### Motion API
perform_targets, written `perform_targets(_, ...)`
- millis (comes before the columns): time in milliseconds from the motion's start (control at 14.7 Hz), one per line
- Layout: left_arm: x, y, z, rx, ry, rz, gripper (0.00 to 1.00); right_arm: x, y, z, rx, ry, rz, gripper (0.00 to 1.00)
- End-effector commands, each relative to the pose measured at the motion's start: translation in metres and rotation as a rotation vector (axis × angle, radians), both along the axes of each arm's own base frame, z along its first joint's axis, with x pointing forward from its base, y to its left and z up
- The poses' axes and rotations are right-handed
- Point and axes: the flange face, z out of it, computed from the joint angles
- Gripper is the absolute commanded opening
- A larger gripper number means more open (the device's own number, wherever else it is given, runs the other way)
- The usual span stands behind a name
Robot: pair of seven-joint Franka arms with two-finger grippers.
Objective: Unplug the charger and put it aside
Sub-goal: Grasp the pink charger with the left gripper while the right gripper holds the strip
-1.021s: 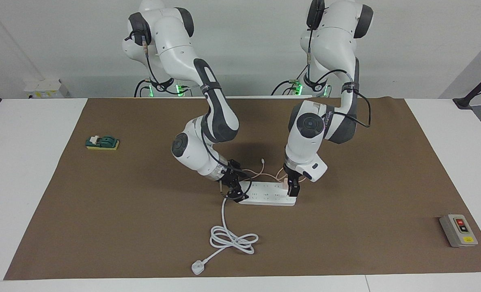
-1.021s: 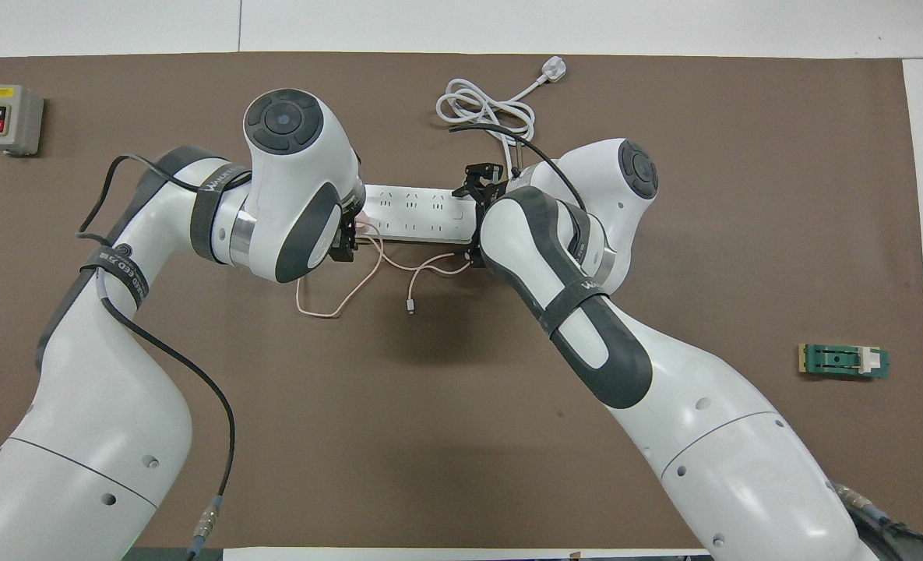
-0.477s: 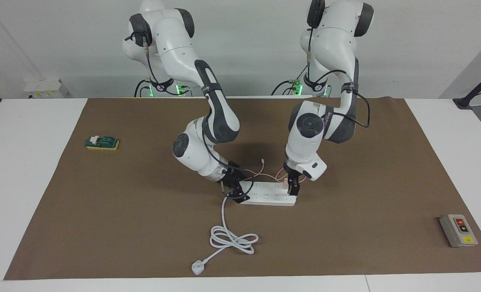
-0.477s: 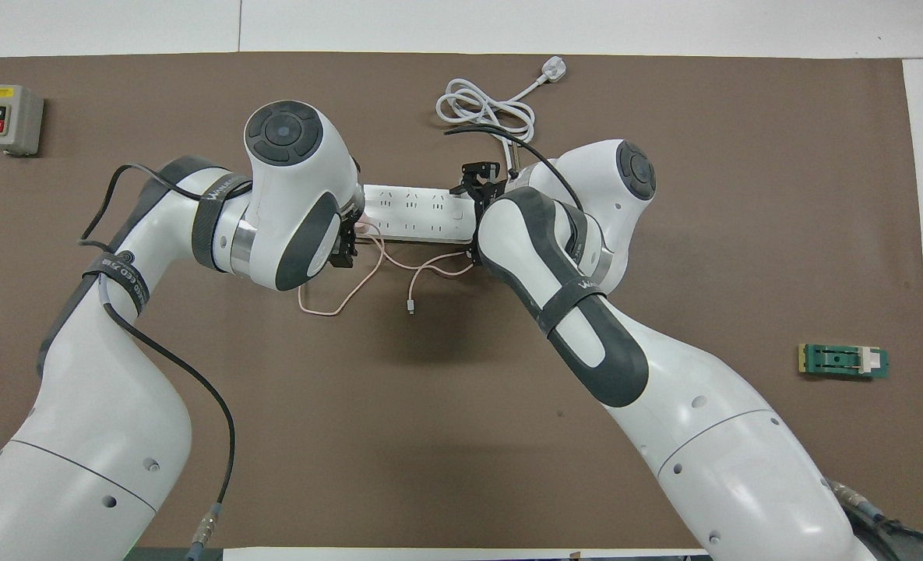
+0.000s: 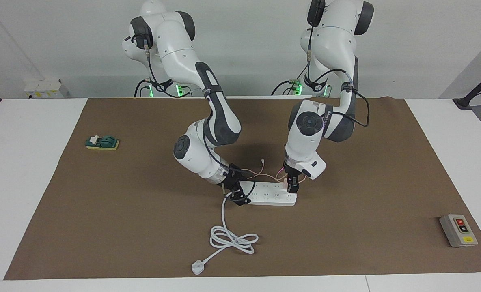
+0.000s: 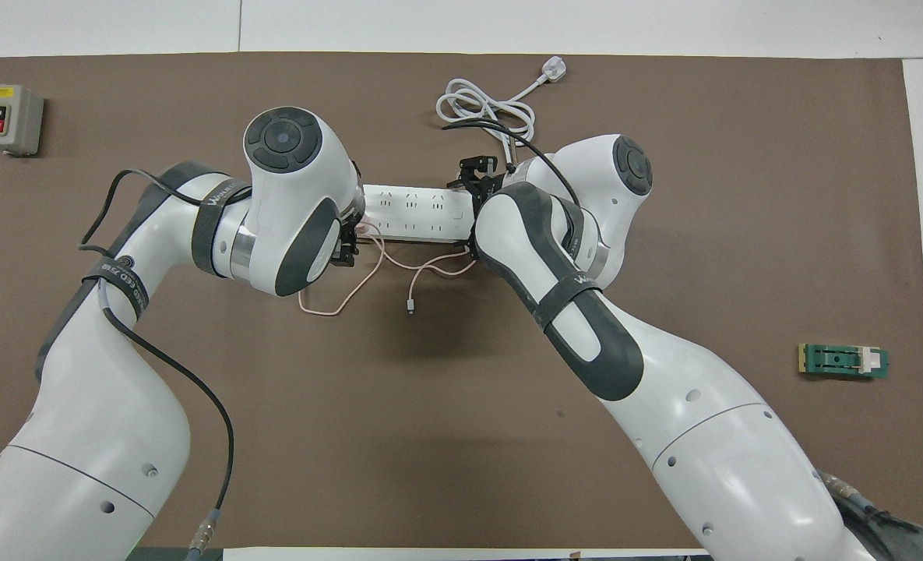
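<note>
The white power strip (image 5: 269,196) lies mid-table; it also shows in the overhead view (image 6: 414,210). The pale pink charger (image 5: 284,185) sits plugged in at the strip's end toward the left arm. Its thin pink cable (image 5: 260,175) loops on the mat nearer to the robots (image 6: 336,300). My left gripper (image 5: 292,187) is down on the charger, fingers starting to close around it; in the overhead view the left hand hides the charger. My right gripper (image 5: 237,195) is open at the strip's cord end (image 6: 473,178).
The strip's thick white cord (image 5: 232,239) coils farther from the robots and ends in a plug (image 5: 198,267). A grey switch box (image 5: 458,230) sits toward the left arm's end. A green block (image 5: 102,142) sits toward the right arm's end.
Both arms have shifted slightly. The left gripper has come down a little. The charger still sits at the strip's end.
</note>
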Motion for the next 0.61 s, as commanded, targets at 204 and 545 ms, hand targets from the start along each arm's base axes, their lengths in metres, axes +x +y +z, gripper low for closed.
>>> perform_targets(204, -0.0112, -0.0018, 0.0019, -0.002, -0.014, 0.0, 0.0, 0.0151, -0.0021, -0.0129, 0.037, -0.022, -0.055, 1.0)
perform_targets(545, -0.0109, -0.0013, 0.0019, 0.01, -0.019, -0.01, 0.0, 0.0156, -0.0033, -0.0142, 0.041, -0.02, -0.058, 0.5)
